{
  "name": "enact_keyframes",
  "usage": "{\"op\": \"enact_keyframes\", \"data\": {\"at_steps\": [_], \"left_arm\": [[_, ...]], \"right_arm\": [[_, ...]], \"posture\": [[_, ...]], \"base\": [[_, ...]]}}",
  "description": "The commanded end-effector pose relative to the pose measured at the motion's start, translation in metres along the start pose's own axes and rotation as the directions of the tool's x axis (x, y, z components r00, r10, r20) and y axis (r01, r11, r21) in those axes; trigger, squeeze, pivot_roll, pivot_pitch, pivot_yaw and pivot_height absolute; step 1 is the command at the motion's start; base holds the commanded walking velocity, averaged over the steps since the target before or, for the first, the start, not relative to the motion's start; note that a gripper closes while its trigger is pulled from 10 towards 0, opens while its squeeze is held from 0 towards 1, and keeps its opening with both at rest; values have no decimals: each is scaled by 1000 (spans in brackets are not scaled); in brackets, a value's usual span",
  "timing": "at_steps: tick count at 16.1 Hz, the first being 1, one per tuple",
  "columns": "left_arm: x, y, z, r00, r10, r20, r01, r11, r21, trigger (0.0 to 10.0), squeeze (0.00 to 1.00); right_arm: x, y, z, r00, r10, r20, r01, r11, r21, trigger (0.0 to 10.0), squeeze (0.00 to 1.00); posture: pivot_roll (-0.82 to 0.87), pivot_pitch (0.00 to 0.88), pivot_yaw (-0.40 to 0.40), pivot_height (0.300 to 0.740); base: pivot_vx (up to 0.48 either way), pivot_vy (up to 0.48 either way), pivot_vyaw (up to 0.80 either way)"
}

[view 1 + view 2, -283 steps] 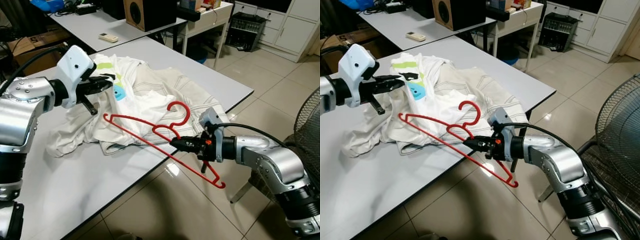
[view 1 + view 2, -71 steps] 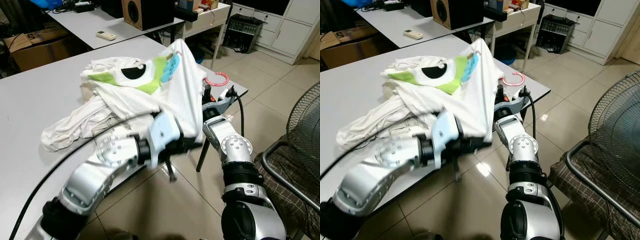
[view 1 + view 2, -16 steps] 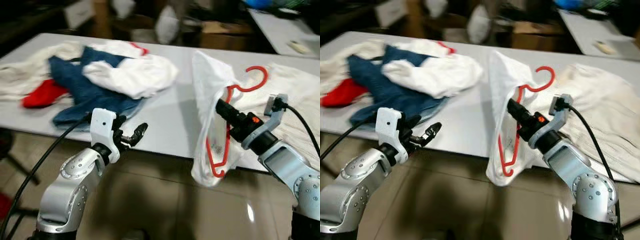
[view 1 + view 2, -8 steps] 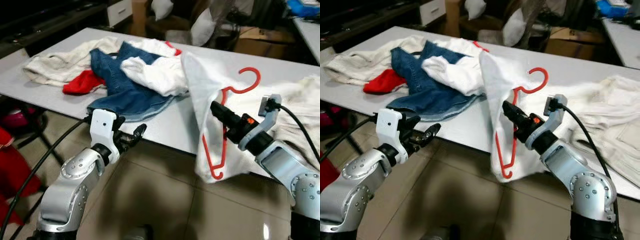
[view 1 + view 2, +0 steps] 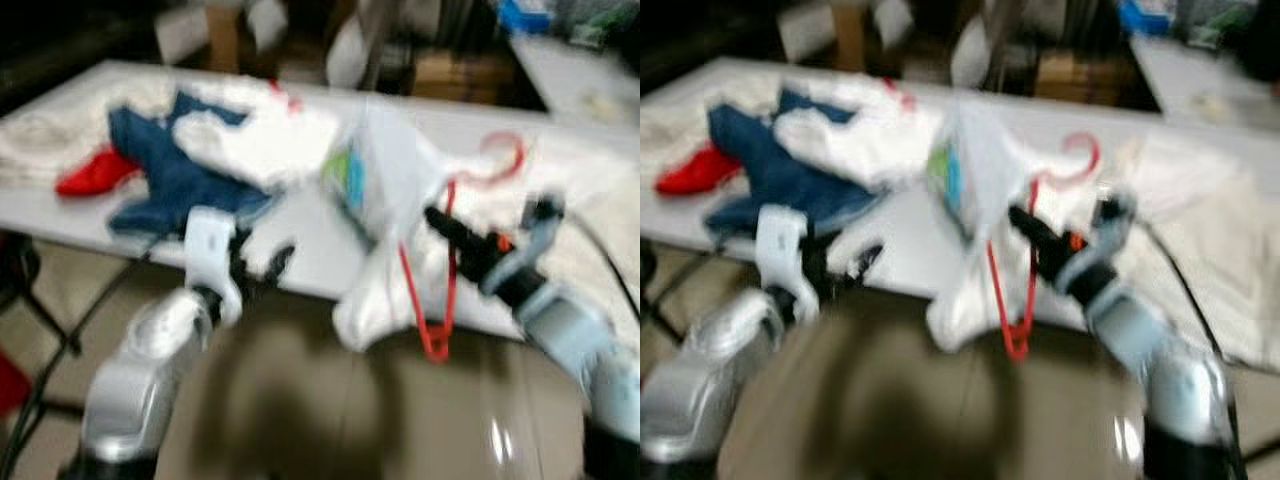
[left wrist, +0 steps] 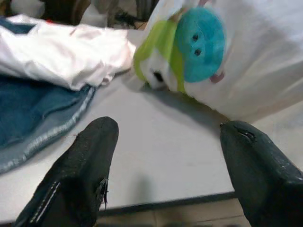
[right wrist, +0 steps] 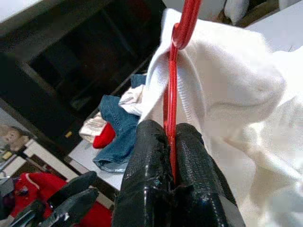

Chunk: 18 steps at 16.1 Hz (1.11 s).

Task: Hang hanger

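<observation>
A red hanger [image 5: 449,250] carries a white T-shirt [image 5: 385,180] with a green and blue print [image 6: 189,47]. My right gripper [image 5: 438,220] is shut on the hanger's red wire [image 7: 171,75], holding it in the air at the near edge of the white table [image 5: 300,240]. The shirt drapes over the hanger and hangs below the table edge. My left gripper [image 5: 272,260] is open with nothing between its fingers, held at the table's front edge left of the shirt. Both eye views are blurred.
A pile of clothes lies on the table to the left: blue jeans [image 5: 160,180], a red cloth [image 5: 90,172] and white garments [image 5: 265,140]. Cream clothing [image 5: 1210,230] lies at the right. Tiled floor [image 5: 330,420] lies below me.
The whole picture has shifted and blurred, so the camera is moving. The shirt has swung on the hanger and its printed side now shows. Both grippers keep their states.
</observation>
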<state>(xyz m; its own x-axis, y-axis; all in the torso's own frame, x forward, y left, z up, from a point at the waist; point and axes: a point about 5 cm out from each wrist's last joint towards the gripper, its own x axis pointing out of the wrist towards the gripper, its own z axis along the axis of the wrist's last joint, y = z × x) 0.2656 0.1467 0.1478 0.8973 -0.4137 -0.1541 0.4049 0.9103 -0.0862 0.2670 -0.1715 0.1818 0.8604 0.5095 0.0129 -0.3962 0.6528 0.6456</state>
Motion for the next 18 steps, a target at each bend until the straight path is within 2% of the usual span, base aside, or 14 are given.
{"op": "enact_keyframes", "data": {"at_steps": [1,2,3,9,13,15,16,17,18], "left_arm": [[1,1,1,1000,11,-3,-11,1000,22,10000,0],[1,3,3,1000,21,5,-21,999,46,10000,0],[3,6,8,999,23,39,-24,1000,15,10000,0],[6,4,6,999,-19,29,19,1000,10,10000,0],[6,16,16,997,-69,44,65,994,89,10000,0],[9,35,37,992,-99,75,87,984,155,10000,0],[10,38,41,991,-106,81,93,984,154,10000,0],[12,38,50,983,-152,98,135,978,161,10000,1000],[14,37,58,975,-192,111,171,970,173,10000,1000]], "right_arm": [[0,0,6,1000,3,13,-3,1000,-23,10000,0],[0,0,7,1000,6,10,-6,1000,-29,10000,0],[2,-1,7,1000,9,7,-8,999,-39,10000,0],[5,-1,9,1000,22,-3,-22,996,-90,10000,0],[4,3,19,999,43,-3,-42,958,-282,10000,0],[2,4,38,999,44,5,-37,896,-442,10000,0],[0,5,41,999,52,3,-44,884,-466,10000,0],[-4,7,49,997,71,-8,-65,846,-530,10000,0],[-8,10,55,995,95,-31,-96,814,-573,10000,0]], "posture": [[-4,0,24,740],[-4,0,24,740],[-5,0,26,740],[-19,0,26,740],[-21,0,27,740],[-25,0,39,740],[-28,0,45,740],[-34,0,54,740],[-39,0,59,740]], "base": [[0,0,0],[0,0,0],[0,0,0],[0,0,0],[0,0,0],[0,0,0],[0,0,0],[0,0,0],[0,0,0]]}}
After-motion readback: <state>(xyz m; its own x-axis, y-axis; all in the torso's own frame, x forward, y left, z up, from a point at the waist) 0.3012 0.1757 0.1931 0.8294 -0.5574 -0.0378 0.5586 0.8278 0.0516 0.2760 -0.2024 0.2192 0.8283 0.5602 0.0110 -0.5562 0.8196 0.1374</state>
